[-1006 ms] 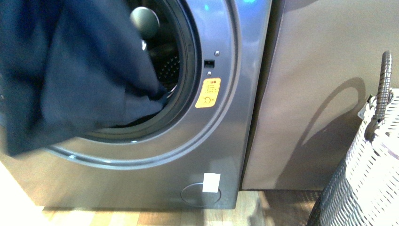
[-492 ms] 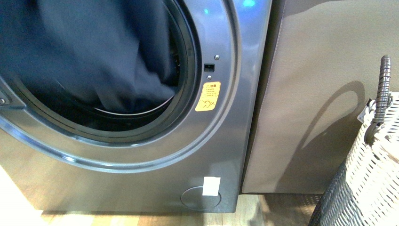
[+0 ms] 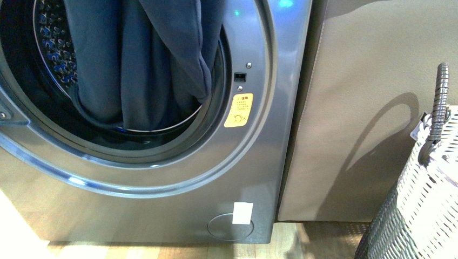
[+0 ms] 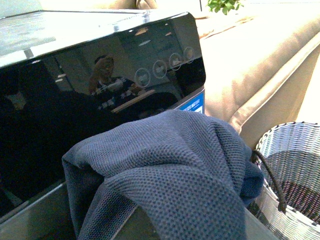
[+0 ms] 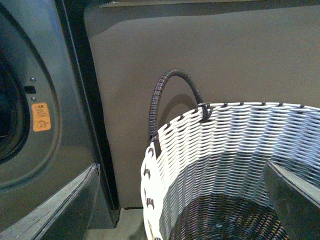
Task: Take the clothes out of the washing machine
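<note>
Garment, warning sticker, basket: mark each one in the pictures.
Garment (image 3: 146, 65), front view, middle of the hanging folds.
Warning sticker (image 3: 238, 109), front view, centre of the yellow label.
Basket (image 5: 220, 145), right wrist view, white woven inner wall.

All views near washing machine (image 3: 162, 205), basket (image 5: 225, 145).

Half of it covered, half of it cropped

In the front view the clothes (image 3: 146, 59) run out past the top edge, so whatever holds them up is out of sight, and they hide the drum's (image 3: 54, 48) right side. The washing machine (image 3: 254, 178) is cut off at the left and top. The print on the sticker (image 3: 238, 110) is too small to read. Only a slice of the basket (image 3: 426, 205) shows, in the lower right corner. In the left wrist view the cloth buries everything under it. In the right wrist view the wide-spread fingers (image 5: 65, 210) of the right tool (image 5: 180, 170) are clipped by the frame.
</note>
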Motion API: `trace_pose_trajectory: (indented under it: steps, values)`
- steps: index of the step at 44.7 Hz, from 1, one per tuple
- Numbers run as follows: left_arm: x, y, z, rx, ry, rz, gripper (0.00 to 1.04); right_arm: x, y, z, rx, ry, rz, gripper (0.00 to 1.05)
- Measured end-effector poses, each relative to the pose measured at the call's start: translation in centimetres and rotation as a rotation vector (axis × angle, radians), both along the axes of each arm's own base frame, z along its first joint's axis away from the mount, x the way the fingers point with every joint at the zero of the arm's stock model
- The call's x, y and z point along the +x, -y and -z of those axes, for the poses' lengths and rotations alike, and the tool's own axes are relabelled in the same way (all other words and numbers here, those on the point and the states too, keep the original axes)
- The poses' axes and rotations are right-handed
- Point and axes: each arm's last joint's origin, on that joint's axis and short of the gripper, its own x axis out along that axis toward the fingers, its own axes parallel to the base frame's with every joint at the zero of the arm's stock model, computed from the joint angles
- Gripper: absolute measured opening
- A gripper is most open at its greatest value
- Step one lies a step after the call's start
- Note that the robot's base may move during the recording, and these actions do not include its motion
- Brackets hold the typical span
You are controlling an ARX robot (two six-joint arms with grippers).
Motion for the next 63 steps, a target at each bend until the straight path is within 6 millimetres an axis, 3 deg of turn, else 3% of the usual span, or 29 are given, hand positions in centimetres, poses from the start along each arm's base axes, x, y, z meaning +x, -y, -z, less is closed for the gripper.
trace_pose_trajectory:
  steps: [12, 23, 31, 36, 40, 43, 46, 51, 58, 63]
  values:
    - [-1.0, 1.5, -1.3, 0.017, -0.002, 0.096, 0.11, 0.0, 0.0, 0.0, 0.000, 0.000, 0.000, 0.97]
    - [-0.4, 2.3, -1.5, 0.052, -0.011, 0.153, 0.11, 0.0, 0.0, 0.0, 0.000, 0.000, 0.000, 0.97]
    - [0.0, 2.5, -2.8, 0.027, 0.025, 0.160, 0.11, 0.0, 0.0, 0.0, 0.000, 0.000, 0.000, 0.97]
    - [1.2, 4.9, -3.1, -0.020, 0.118, 0.145, 0.11, 0.0, 0.0, 0.0, 0.000, 0.000, 0.000, 0.97]
    - [2.4, 6.5, -1.9, -0.023, 0.076, 0.184, 0.11, 0.0, 0.0, 0.0, 0.000, 0.000, 0.003, 0.97]
    - [2.6, 6.6, -1.5, -0.010, 0.043, 0.205, 0.11, 0.0, 0.0, 0.0, 0.000, 0.000, 0.002, 0.97]
    - [1.9, 5.2, -2.6, 0.003, 0.000, 0.197, 0.11, 0.0, 0.0, 0.0, 0.000, 0.000, 0.002, 0.97]
    - [1.2, 6.1, -4.3, -0.052, 0.118, 0.138, 0.11, 0.0, 0.0, 0.0, 0.000, 0.000, -0.002, 0.97]
    - [1.6, 8.1, -3.3, -0.042, 0.092, 0.201, 0.11, 0.0, 0.0, 0.0, 0.000, 0.000, 0.002, 0.97]
    - [1.7, 8.1, -3.4, -0.044, 0.097, 0.195, 0.11, 0.0, 0.0, 0.0, 0.000, 0.000, 0.001, 0.97]
